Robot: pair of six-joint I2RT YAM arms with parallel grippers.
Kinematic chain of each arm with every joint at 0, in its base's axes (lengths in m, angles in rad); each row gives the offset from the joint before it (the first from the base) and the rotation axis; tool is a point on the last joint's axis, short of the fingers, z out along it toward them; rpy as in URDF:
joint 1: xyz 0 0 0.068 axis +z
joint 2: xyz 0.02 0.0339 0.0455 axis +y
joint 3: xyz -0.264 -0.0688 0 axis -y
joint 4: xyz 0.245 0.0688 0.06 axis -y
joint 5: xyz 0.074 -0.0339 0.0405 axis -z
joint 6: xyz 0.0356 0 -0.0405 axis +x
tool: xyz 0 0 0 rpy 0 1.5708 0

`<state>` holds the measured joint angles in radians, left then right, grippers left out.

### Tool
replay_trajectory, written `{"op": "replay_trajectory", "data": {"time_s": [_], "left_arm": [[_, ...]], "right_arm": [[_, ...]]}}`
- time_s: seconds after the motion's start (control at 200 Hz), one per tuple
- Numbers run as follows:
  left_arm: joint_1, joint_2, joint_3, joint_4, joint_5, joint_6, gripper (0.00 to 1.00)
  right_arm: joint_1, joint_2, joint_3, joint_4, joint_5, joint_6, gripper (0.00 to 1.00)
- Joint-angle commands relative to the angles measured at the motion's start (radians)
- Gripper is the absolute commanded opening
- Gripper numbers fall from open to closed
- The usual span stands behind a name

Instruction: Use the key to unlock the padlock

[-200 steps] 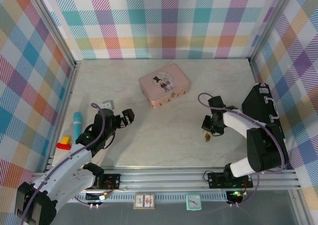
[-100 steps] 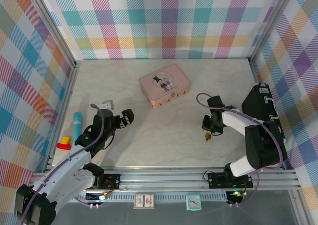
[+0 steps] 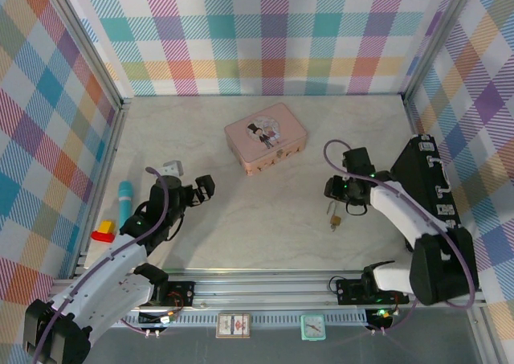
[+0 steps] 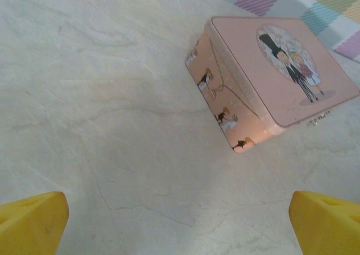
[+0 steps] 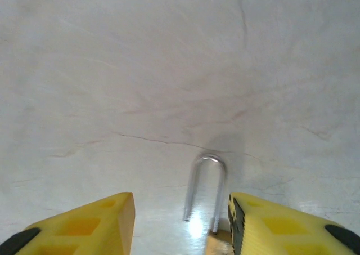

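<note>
In the top external view, a pale marbled table top [image 3: 265,235] is being enclosed on three sides by walls [image 3: 265,34] of pastel checked pattern, set in a metal frame. The pink tin [image 3: 266,137] is lying near the back middle. A teal stick [image 3: 126,198] and a red and yellow block [image 3: 103,233] are lying by the left edge. The padlock [image 3: 333,217] is lying free on the table, right of centre, just in front of the right gripper [image 3: 343,194]. The left gripper [image 3: 197,191] is being held left of the tin, well apart from it.

In the left wrist view, fine grey veins are being shown in the surface, with a strip of checked wall behind the tin. The yellow fingertips [image 4: 31,224] are being held wide apart with nothing between them.

In the right wrist view, the silver shackle [image 5: 206,190] is lying on bare veined table between yellow fingers [image 5: 90,227] that are being held apart.

One second ago the right gripper was lowered onto the padlock. Now it is being held further back, and the arm is bent differently. The padlock is lying almost where it was.
</note>
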<state>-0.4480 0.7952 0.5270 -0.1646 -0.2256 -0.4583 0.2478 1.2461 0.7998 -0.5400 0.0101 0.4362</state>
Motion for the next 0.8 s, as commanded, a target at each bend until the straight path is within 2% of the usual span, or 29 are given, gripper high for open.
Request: {"op": "replay_trajectory", "data": {"time_s": [0.0, 0.13, 0.225, 0.275, 0.35, 0.4, 0.51, 0.585, 0.795], "left_arm": [[0.006, -0.012, 0.056, -0.019, -0.101, 0.043, 1.0], [0.006, 0.013, 0.082, -0.007, -0.207, 0.08, 1.0], [0.006, 0.038, 0.087, 0.008, -0.301, 0.095, 1.0], [0.006, 0.049, 0.085, 0.025, -0.346, 0.099, 1.0], [0.006, 0.07, 0.072, 0.074, -0.398, 0.111, 1.0], [0.006, 0.078, 0.052, 0.142, -0.416, 0.142, 1.0], [0.008, 0.108, -0.054, 0.431, -0.497, 0.241, 1.0], [0.008, 0.145, -0.081, 0.546, -0.506, 0.345, 1.0], [0.029, 0.369, -0.01, 0.576, -0.524, 0.505, 1.0]], "right_arm": [[-0.004, -0.091, 0.047, 0.024, -0.104, -0.066, 0.57], [-0.003, -0.18, 0.046, 0.115, -0.147, -0.168, 0.62], [-0.004, -0.227, 0.014, 0.204, -0.053, -0.251, 0.63], [-0.004, -0.251, -0.011, 0.263, -0.029, -0.267, 0.67], [-0.004, -0.275, -0.048, 0.35, 0.008, -0.266, 0.79], [-0.004, -0.272, -0.054, 0.389, 0.017, -0.273, 0.81], [-0.004, -0.221, -0.011, 0.402, 0.014, -0.305, 0.82], [-0.004, -0.186, 0.01, 0.417, 0.034, -0.331, 0.82], [-0.005, -0.136, -0.045, 0.58, 0.208, -0.463, 0.84]]}}
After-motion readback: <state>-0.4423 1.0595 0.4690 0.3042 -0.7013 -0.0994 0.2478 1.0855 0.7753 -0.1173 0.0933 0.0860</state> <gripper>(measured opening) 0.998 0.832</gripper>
